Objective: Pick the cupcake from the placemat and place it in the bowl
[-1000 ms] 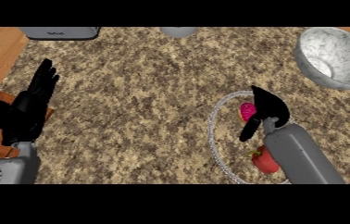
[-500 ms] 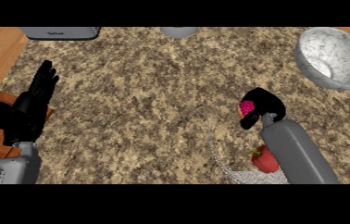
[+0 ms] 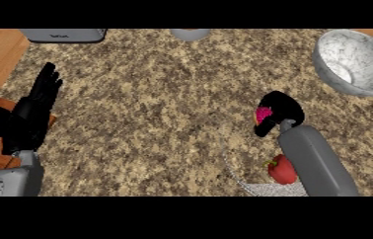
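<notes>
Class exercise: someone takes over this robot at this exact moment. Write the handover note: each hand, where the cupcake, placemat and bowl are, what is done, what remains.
Right hand: curled round the pink cupcake, held at the far part of the placemat.
Left hand: open, resting at the left edge, fingers up.
Bowl: far right corner, nothing visible inside.
A red fruit lies on the placemat beside the right forearm.
Done: cupcake picked up.
Left: carry it forward and right to the bowl, release.

The pink cupcake (image 3: 263, 115) sits mostly hidden inside curled black fingers; the speckled grey bowl (image 3: 342, 60) stands upright at its two o'clock.
</notes>
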You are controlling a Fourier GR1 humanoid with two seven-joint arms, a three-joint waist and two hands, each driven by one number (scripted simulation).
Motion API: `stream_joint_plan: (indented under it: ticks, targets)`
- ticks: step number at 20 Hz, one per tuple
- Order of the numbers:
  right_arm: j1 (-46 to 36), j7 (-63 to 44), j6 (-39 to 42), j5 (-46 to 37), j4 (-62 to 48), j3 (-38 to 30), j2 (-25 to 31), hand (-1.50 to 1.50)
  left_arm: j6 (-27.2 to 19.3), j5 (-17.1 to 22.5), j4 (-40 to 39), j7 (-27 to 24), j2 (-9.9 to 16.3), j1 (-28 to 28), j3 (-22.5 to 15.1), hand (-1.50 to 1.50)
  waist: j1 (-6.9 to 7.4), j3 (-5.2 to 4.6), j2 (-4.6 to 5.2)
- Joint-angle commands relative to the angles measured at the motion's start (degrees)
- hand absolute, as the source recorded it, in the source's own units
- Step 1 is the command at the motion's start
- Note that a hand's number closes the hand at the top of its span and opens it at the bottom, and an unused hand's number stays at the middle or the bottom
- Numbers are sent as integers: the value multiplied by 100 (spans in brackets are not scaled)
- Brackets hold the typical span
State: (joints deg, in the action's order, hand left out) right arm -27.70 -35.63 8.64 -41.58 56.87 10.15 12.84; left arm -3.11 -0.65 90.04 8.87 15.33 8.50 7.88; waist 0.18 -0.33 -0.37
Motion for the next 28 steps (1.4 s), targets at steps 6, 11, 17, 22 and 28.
stream_joint_plan:
  ticks: [6,11,17,22,28]
  targets:
    - [202,1443,182,-413,685,619,587,150,-163,-205,-35,-98,-223,-72,-127,0,-11,35,27]
    - [247,3811,478,-160,1356,763,1804,150,-82,-164,-182,-227,-80,2,11,0,-99,37,26]
    - [543,3872,-281,15,2617,-199,2376,150,-48,-116,-42,-144,-105,-200,37,0,-136,34,-8]
    - [398,3469,-49,971,3403,-1365,2494,150,-53,-111,14,-31,-137,-177,18,0,-132,32,-6]
    - [197,3659,272,1417,2813,-2261,2763,150,185,26,127,-171,-56,-229,133,0,-6,33,35]
